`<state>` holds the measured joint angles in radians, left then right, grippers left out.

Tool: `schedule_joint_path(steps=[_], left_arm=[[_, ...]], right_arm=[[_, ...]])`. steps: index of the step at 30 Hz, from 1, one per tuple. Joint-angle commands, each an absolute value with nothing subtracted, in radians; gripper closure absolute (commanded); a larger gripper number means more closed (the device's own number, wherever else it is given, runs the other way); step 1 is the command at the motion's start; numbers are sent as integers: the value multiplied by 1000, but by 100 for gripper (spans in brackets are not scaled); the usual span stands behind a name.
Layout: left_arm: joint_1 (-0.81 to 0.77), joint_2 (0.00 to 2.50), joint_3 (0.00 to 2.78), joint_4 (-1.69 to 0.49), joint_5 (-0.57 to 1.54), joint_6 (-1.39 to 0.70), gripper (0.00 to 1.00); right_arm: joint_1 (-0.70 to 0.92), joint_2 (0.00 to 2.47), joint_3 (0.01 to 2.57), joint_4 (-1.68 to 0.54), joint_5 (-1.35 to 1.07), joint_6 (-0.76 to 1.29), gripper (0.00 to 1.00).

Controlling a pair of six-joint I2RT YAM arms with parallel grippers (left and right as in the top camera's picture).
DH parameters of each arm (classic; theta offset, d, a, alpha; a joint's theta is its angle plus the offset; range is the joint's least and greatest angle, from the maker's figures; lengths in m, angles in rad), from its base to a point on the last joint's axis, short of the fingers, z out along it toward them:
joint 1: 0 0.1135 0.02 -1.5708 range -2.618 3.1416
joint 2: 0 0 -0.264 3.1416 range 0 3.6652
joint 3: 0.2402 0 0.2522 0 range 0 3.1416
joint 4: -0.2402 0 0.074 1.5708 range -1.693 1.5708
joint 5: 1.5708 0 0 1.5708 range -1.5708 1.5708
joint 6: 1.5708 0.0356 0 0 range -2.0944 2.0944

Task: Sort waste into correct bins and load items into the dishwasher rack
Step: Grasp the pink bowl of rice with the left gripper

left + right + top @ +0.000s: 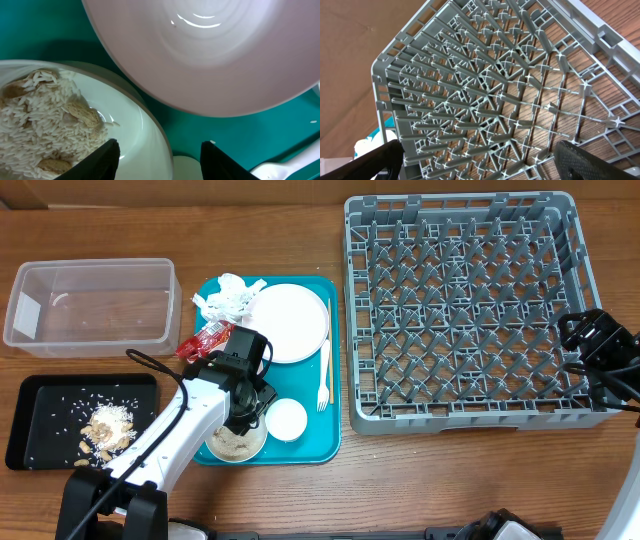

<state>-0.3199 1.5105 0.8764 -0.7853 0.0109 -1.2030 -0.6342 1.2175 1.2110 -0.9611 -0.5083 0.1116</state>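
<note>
Rice bowl (140, 130) is sitting on the teal tray (318, 435), under the left gripper (161, 146).
Its fingers (105, 161) are standing apart around the rim; the right gripper (477, 152) is hanging spread wide over the grey rack (470, 75).

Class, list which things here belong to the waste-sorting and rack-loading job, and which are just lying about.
Job: napkin, red wrapper, rice bowl, small bowl, plate, fork, clear tub, black tray, rack.
Lying about: teal tray, table.
</note>
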Motion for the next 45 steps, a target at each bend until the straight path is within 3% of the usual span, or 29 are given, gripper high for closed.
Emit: schedule_joint_path(steps=[1, 13, 20, 23, 34, 43, 45], left_arm=[[-313, 1517, 872, -788, -24, -1209, 45], [-313, 1517, 870, -795, -30, -1209, 51], [-313, 1517, 870, -782, -29, -1212, 58], [-313, 1517, 870, -785, -25, -1212, 66], [-313, 1517, 838, -779, -27, -1235, 71], [-313, 1517, 844, -761, -53, -1196, 94], [-313, 1517, 852, -762, -55, -1164, 96]], right_arm=[[-636, 1214, 1235, -956, -505, 111, 0], [-636, 1214, 1235, -956, -505, 111, 0], [-636, 1214, 1235, -956, -505, 111, 0], [-636, 1214, 1235, -956, -505, 111, 0], [-636, 1214, 1235, -956, -505, 111, 0], [-636, 1214, 1235, -956, -505, 111, 0], [-636, 1214, 1235, -956, -505, 111, 0]])
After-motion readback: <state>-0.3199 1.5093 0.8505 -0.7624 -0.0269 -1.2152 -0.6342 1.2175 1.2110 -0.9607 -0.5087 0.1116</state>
